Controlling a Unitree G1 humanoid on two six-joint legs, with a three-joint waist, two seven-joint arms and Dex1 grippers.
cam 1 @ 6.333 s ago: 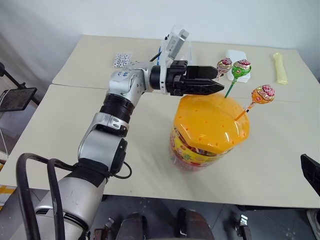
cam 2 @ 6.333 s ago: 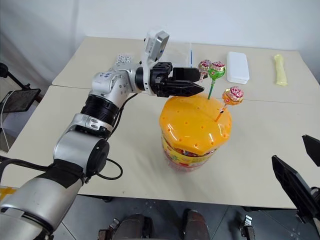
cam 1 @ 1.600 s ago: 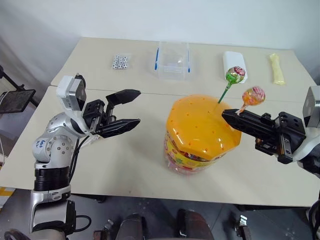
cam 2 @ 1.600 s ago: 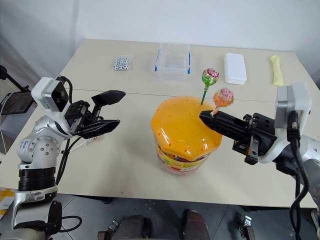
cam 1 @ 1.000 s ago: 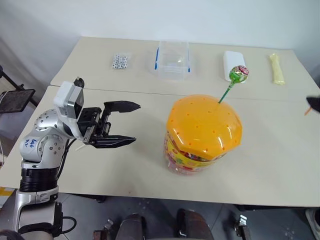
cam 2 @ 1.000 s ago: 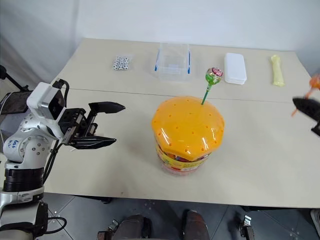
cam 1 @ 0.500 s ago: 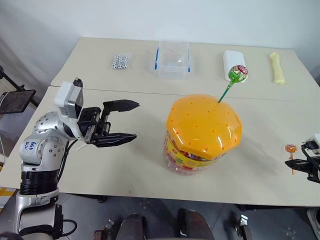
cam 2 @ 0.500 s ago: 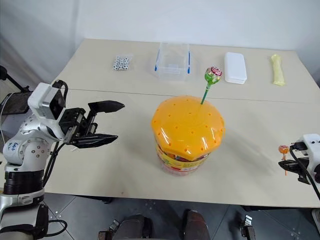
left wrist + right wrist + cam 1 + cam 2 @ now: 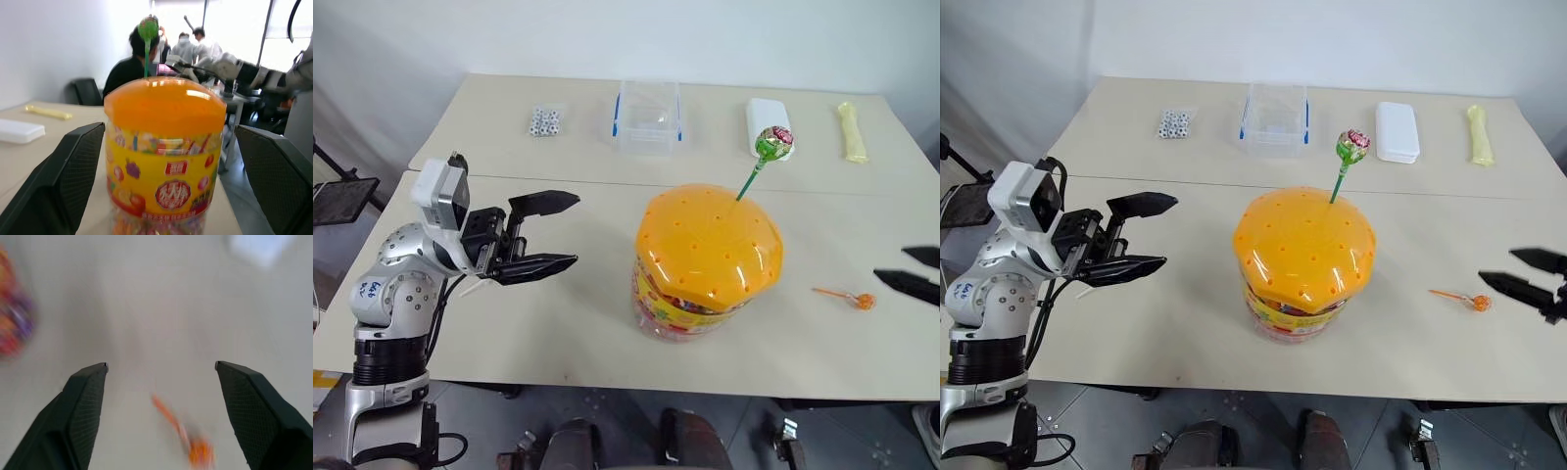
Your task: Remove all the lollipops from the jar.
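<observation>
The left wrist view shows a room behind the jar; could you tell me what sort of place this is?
Probably a shared robotics lab or office: several seated people work in the background near large bright windows, and plain pale tables hold the test jar.

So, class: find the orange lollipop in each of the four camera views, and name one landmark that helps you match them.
Left eye view: orange lollipop lies on the table, right of the jar.
Right eye view: on the table right of the jar, just short of the right gripper.
Left wrist view: not in this picture.
Right wrist view: it lies low between the open fingers.
Shared landmark: the jar with its orange lid.
</observation>
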